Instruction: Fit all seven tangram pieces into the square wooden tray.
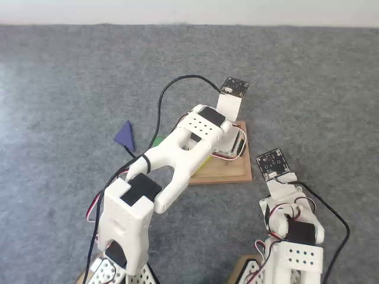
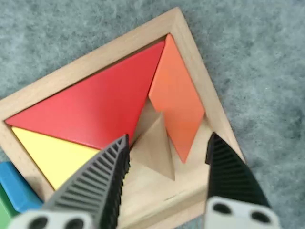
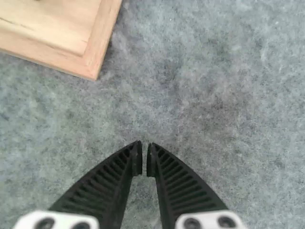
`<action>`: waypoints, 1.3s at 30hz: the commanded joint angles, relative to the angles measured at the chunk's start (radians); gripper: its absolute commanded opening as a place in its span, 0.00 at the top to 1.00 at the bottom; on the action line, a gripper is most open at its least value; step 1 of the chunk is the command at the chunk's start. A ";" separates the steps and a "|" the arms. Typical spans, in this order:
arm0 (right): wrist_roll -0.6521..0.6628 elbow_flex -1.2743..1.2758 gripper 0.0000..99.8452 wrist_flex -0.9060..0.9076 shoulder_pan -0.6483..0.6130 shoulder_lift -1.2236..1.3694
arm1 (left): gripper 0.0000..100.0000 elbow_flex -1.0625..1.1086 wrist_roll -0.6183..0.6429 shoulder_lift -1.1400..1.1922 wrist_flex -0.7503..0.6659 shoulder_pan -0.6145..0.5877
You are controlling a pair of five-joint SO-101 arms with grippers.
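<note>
The square wooden tray (image 2: 200, 64) holds a large red triangle (image 2: 95, 102), an orange parallelogram (image 2: 176, 95) and a yellow triangle (image 2: 52, 155). A small plain wooden triangle lies between the red and orange pieces. My left gripper (image 2: 169, 138) hangs open with that wooden triangle between its fingers. A blue piece (image 2: 14, 183) and a green piece (image 2: 4, 206) lie outside the tray against its rim. In the high view the left arm (image 1: 189, 148) covers most of the tray (image 1: 234, 171). My right gripper (image 3: 144, 148) is shut and empty over the carpet, near a tray corner (image 3: 71, 45).
A dark blue triangle (image 1: 125, 136) lies alone on the grey carpet, left of the tray. A sliver of green (image 1: 157, 142) peeks out beside the left arm. The right arm (image 1: 290, 231) stands at the near right. Open carpet stretches beyond and to both sides.
</note>
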 commanded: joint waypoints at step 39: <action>-0.005 -0.021 0.96 -0.015 -0.008 -0.010 | 0.74 0.409 -0.244 -0.414 0.032 -0.522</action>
